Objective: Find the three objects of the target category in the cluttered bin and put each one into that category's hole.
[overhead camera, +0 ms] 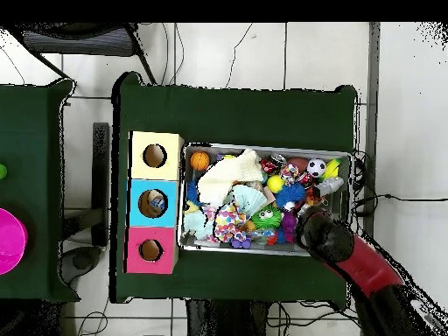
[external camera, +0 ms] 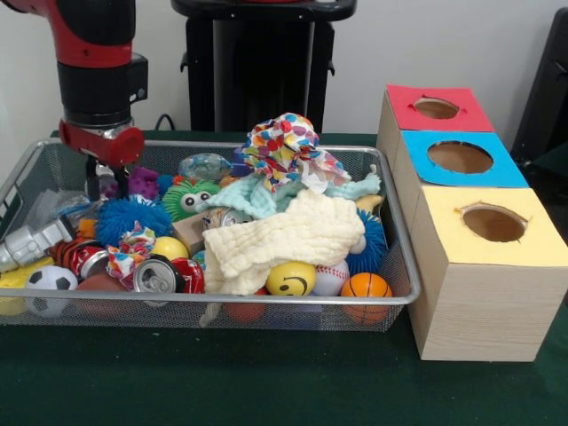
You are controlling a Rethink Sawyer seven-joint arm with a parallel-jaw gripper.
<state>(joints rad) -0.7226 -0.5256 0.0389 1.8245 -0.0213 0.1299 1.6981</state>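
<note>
The bin is full of toys, balls, cans and cloths. In the front view, the gripper hangs low in the bin's far left corner. It is open and holds nothing.

Just left of the gripper and a bit nearer the camera lies a clear crinkly bottle. I think it is a bottle, but it is hard to see. This looks like the one to grab first, since it is so close.

Just right of the gripper sits a purple toy. Further right is a second bottle, beside the dotted cloth.

The blue hole is well apart from the gripper, far right, outside the bin.

To do it well, the gripper should come straight down on the bottle, squeeze softly so the bottle does not pop out, then lift high over the pile.
</note>
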